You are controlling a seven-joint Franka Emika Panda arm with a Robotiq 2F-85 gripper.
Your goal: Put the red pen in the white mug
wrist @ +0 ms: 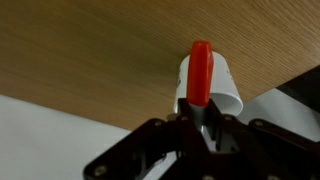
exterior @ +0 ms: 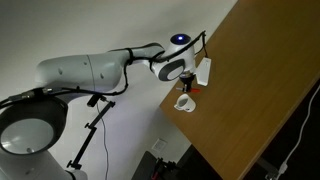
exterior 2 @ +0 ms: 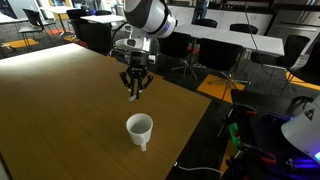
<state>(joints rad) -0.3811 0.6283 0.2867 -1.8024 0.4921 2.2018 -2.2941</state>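
My gripper (wrist: pixel 200 125) is shut on the red pen (wrist: pixel 200 72), whose red end sticks out past the fingertips in the wrist view. The white mug (wrist: pixel 225 88) lies just behind the pen there, near the table edge. In an exterior view the gripper (exterior 2: pixel 135 90) hangs above the wooden table with the pen (exterior 2: pixel 135 97) held roughly level, and the mug (exterior 2: pixel 140 128) stands upright a little nearer the camera. In an exterior view the gripper (exterior: pixel 190 84) sits just above the mug (exterior: pixel 185 103) at the table's edge.
The wooden table (exterior 2: pixel 60 110) spreads wide around the mug, and its edge (exterior 2: pixel 195 125) runs close beside the mug. Chairs and desks (exterior 2: pixel 240 50) stand beyond the table. Cables and gear (exterior 2: pixel 255 140) lie on the floor.
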